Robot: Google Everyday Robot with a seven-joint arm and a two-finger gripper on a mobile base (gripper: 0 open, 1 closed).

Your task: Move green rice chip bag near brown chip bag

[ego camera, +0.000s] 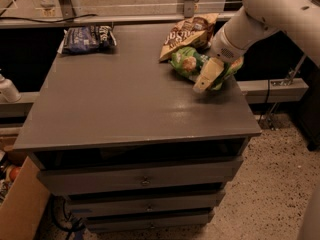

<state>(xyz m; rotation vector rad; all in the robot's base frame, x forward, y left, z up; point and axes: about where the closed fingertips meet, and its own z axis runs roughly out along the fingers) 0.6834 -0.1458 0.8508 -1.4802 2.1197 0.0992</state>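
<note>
Green rice chip bag (pixel 184 62) at the counter's (pixel 125 104) right rear, just beside the brown chip bag (pixel 187 31), my pincer (pixel 206 78) over its right end, grip state indiscernible; light, crinkly, slippery, so I judge a crimped edge the best hold.

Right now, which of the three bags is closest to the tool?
The green rice chip bag, right at the tool. The brown chip bag lies just behind; the dark blue bag is at the far left corner.
</note>
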